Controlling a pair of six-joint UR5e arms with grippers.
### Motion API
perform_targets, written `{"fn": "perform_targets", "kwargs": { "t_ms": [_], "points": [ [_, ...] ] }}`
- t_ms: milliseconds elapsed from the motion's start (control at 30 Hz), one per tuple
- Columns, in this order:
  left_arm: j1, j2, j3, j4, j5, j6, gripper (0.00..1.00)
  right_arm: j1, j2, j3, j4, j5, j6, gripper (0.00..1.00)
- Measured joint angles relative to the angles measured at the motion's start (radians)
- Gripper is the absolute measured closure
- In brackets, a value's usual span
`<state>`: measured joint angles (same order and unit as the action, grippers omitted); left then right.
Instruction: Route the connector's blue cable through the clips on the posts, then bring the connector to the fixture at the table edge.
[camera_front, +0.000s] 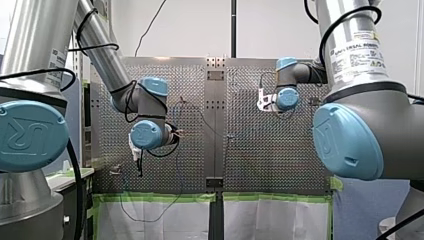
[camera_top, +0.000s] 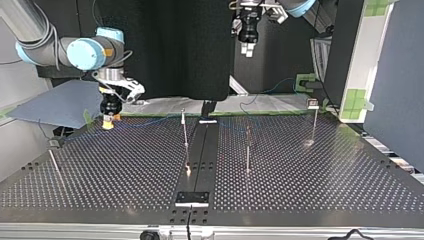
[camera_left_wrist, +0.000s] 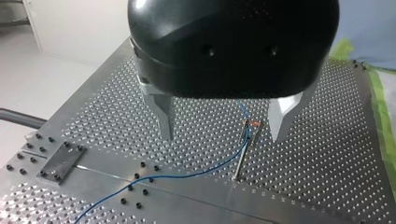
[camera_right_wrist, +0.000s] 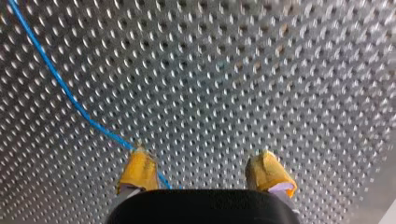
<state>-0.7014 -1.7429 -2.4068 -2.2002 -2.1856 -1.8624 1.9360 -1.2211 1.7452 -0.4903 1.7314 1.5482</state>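
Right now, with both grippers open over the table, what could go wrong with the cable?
1. In the right wrist view the blue cable runs off-centre, at one yellow pad of my right gripper: closing could miss it or nip it.
2. My left gripper hangs open above the slim post where the cable runs: on the way down, a finger might knock or bend it.
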Motion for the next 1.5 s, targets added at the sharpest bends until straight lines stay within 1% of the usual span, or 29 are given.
{"fn": "perform_targets", "kwargs": {
  "t_ms": [133, 267, 333, 433, 500, 600, 733, 800, 833, 900, 933, 1100, 1133, 1300, 1333, 1433, 1500],
  "points": [
    [0.000, 0.000, 0.000, -0.002, -0.028, -0.004, 0.00, 0.040, 0.001, 0.004, 0.001, 0.032, 0.001, 0.00],
    [0.000, 0.000, 0.000, -0.001, -0.060, -0.006, 0.00, 0.076, 0.002, 0.014, -0.004, 0.066, 0.002, 0.00],
    [0.000, 0.000, 0.000, -0.001, -0.074, -0.009, 0.00, 0.096, 0.003, 0.029, -0.015, 0.086, 0.007, 0.00],
    [0.000, 0.001, 0.002, 0.000, -0.081, -0.018, 0.00, 0.126, 0.004, 0.055, -0.039, 0.112, 0.017, 0.00],
    [0.000, 0.001, 0.004, -0.001, -0.082, -0.022, 0.00, 0.142, 0.004, 0.071, -0.054, 0.120, 0.025, 0.00],
    [0.000, 0.000, 0.009, -0.005, -0.083, -0.025, 0.00, 0.168, 0.006, 0.097, -0.079, 0.125, 0.032, 0.00],
    [0.000, 0.001, 0.025, -0.022, -0.085, -0.026, 0.00, 0.205, 0.006, 0.133, -0.116, 0.126, 0.029, 0.00],
    [0.000, 0.001, 0.032, -0.030, -0.085, -0.026, 0.00, 0.220, 0.006, 0.145, -0.128, 0.126, 0.028, 0.00],
    [0.000, 0.001, 0.036, -0.035, -0.085, -0.026, 0.00, 0.230, 0.007, 0.150, -0.134, 0.125, 0.027, 0.00],
    [0.000, 0.001, 0.041, -0.041, -0.087, -0.026, 0.00, 0.246, 0.007, 0.154, -0.138, 0.125, 0.026, 0.00],
    [0.001, 0.001, 0.044, -0.043, -0.089, -0.026, 0.00, 0.258, 0.007, 0.156, -0.139, 0.126, 0.025, 0.00],
    [0.006, 0.001, 0.049, -0.046, -0.104, -0.026, 0.00, 0.300, 0.016, 0.166, -0.141, 0.134, 0.012, 0.00],
    [0.008, 0.001, 0.050, -0.044, -0.106, -0.025, 0.00, 0.311, 0.021, 0.168, -0.143, 0.134, 0.009, 0.00],
    [0.019, 0.001, 0.057, -0.039, -0.113, -0.020, 0.00, 0.356, 0.048, 0.171, -0.146, 0.133, 0.006, 0.00],
    [0.021, 0.001, 0.059, -0.039, -0.114, -0.017, 0.00, 0.368, 0.052, 0.172, -0.146, 0.133, 0.006, 0.00],
    [0.027, 0.001, 0.064, -0.038, -0.114, -0.011, 0.00, 0.395, 0.056, 0.173, -0.148, 0.133, 0.006, 0.00],
    [0.030, 0.001, 0.066, -0.039, -0.114, -0.007, 0.00, 0.410, 0.058, 0.173, -0.149, 0.132, 0.005, 0.00]
  ]
}}
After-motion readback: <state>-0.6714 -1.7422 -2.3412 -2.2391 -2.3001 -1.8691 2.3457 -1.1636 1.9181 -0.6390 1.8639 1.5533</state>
